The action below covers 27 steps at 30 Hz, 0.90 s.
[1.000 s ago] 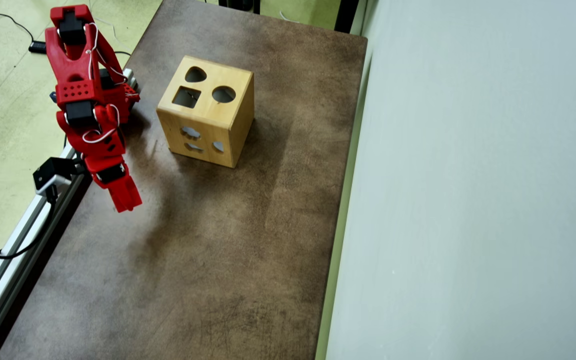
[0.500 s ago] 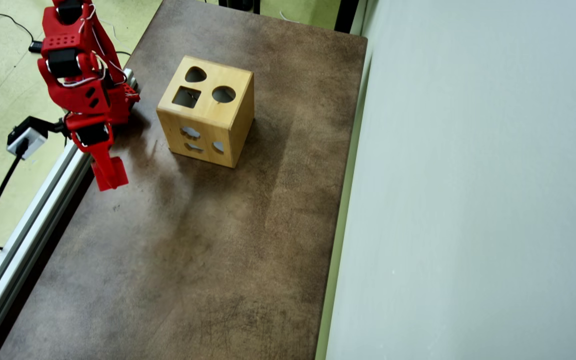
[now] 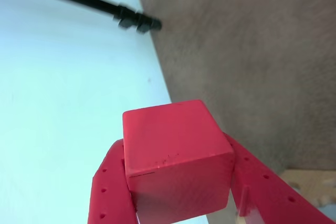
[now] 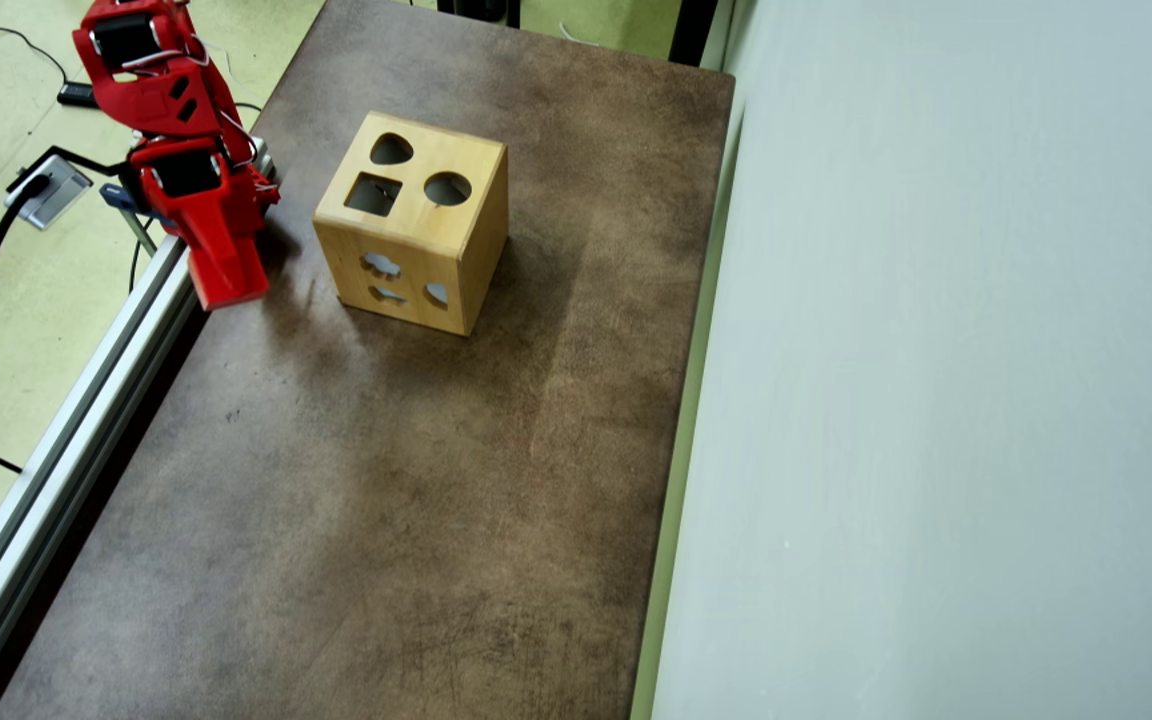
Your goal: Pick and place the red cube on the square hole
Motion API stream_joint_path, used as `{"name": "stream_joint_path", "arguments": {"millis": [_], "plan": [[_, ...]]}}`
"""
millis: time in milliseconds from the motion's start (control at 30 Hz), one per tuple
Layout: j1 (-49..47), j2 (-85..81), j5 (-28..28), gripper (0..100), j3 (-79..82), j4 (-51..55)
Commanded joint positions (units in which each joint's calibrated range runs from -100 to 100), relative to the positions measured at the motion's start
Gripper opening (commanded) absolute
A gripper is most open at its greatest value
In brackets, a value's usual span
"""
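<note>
- I have the small matte red cube (image 3: 176, 158) pinched between the two fingers of the red plastic pincer (image 3: 181, 192); in the wrist view it fills the lower middle, one finger on each side face, so the grip looks square rather than cornered.
- In the overhead view the pincer (image 4: 226, 285) hangs over the left edge of the counter, just left of the light wooden shape-sorter box (image 4: 416, 222) and apart from it. I cannot make out the cube from up there; it blends with the red fingers.
- The dark square hole (image 4: 373, 194) sits in the box's top face, beside a round cut-out (image 4: 447, 188) and below a heart-shaped one (image 4: 391, 150). I judge the cube is held high so it can clear the box's top edge (the carry across is not yet done).
- The mottled brown counter (image 4: 386, 500) is bare apart from the box; an aluminium rail (image 4: 66, 440) runs along its left edge, pale green floor beyond it, a pale grey surface (image 4: 936, 400) to the right.
</note>
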Motion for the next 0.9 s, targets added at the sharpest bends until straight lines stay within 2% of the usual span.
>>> {"name": "stream_joint_path", "arguments": {"millis": [0, 100, 467, 733, 867], "plan": [[-6.3, -2.8, -0.1, 7, -4.1, 0.2], [-11.7, -2.8, -0.1, 7, -4.1, 2.4], [-27.1, -4.1, -0.2, 7, -4.3, 24.7], [-30.5, -3.2, -0.7, 7, -3.7, 32.8], [-30.5, -2.4, -4.5, 7, -3.3, 34.0]]}}
